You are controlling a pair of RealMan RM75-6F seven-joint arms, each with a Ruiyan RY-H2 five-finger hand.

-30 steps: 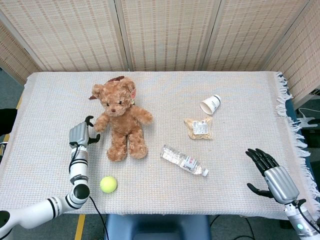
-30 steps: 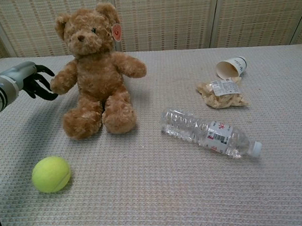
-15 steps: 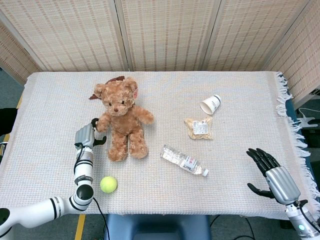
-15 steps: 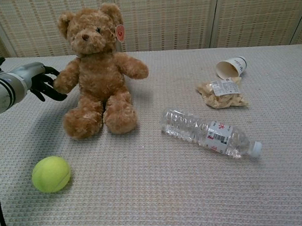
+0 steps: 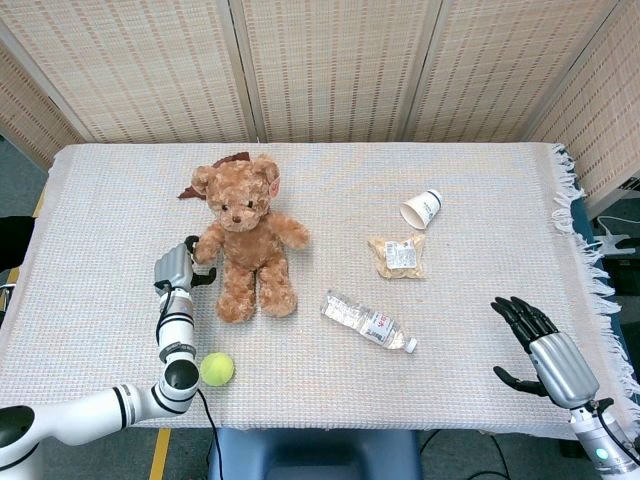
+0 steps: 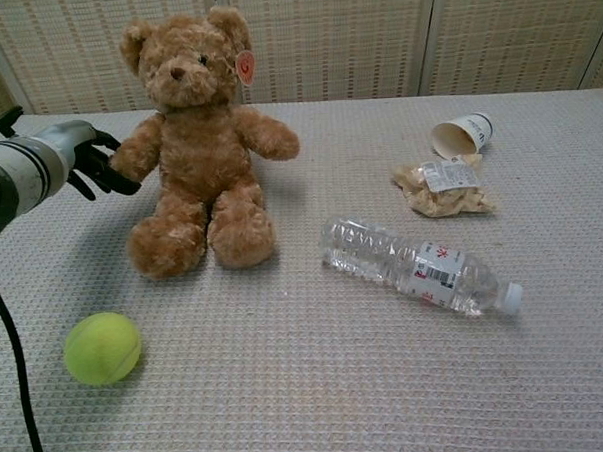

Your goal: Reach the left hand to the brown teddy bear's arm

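Left robot hand at the teddy bear's arm; right robot hand idle.
Brown teddy bear (image 5: 245,240) sits upright on the bench (image 5: 480,170), left of centre. Left robot hand (image 5: 177,266) has dark fingers (image 6: 107,171) curled about the end of the bear's arm (image 6: 138,158), touching the plush; whether it actually grips, cannot tell. Right robot hand (image 5: 540,345) is near the bench's front right corner, fingers spread, holding nothing. Tennis ball (image 6: 103,348) lies in front of the bear.
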